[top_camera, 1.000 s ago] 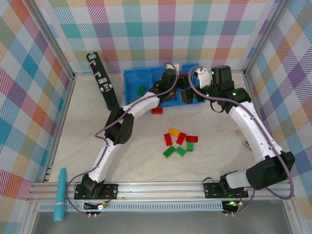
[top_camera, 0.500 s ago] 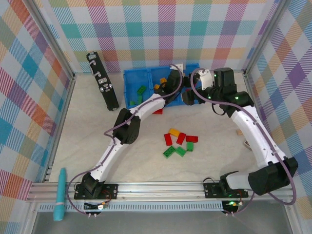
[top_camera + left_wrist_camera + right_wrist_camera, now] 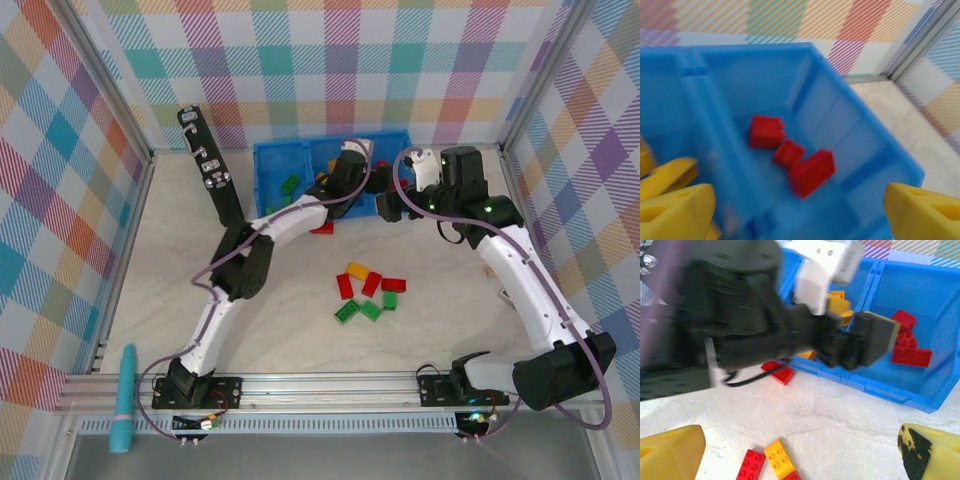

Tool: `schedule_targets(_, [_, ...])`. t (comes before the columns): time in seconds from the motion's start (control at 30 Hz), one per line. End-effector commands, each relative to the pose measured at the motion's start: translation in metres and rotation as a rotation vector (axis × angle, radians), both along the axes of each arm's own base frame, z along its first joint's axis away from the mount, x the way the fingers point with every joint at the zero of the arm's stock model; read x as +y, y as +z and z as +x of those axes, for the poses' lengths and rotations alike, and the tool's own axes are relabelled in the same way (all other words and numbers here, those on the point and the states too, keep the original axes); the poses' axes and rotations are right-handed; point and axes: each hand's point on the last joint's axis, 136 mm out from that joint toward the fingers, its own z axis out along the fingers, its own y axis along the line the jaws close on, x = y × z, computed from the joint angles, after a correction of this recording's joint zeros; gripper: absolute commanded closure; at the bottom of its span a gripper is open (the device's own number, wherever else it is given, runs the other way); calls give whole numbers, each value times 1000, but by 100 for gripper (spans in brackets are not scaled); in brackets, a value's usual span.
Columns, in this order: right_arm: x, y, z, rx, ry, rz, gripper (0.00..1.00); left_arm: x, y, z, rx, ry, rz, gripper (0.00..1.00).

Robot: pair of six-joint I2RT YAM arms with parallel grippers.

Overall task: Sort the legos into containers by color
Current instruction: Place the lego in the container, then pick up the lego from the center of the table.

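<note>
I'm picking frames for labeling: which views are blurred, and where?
Top external: sharp, evenly lit. Left wrist: motion blur softens the blue bin and red legos. Right wrist: the left arm is smeared in front; the bin behind is crisper.

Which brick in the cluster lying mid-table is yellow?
The yellow brick at the far edge of the cluster, on the side toward the blue bin. Every other brick in that cluster is red or green.

Pastel checked cloth walls [image 3: 330, 60] are enclosing my pale marbled tabletop [image 3: 160, 280]; silver aluminium rails [image 3: 330, 383] are framing its edges under even light.
</note>
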Motion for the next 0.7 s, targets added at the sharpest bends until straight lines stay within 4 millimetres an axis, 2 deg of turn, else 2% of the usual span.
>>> schedule_targets(0.0, [-1,6,4,-35,-11,19,1,57,74,-38,-74,76,134,13])
schedule_targets(0.1, [3,3,9,-25,-2,27,1,99,44,-76,74,128,237,13])
schedule_targets(0.2, [5,1,14,-18,3,29,1,131,15,-111,216,172,292,13])
schedule_targets(0.3, [8,0,18,-12,6,30,1,145,-4,-131,287,204,292,12])
schedule_targets(0.43, [10,6,20,-17,15,39,1,147,-26,-139,332,218,286,4])
schedule_targets(0.67, [6,12,17,-29,5,25,1,136,-69,-136,402,210,293,5])
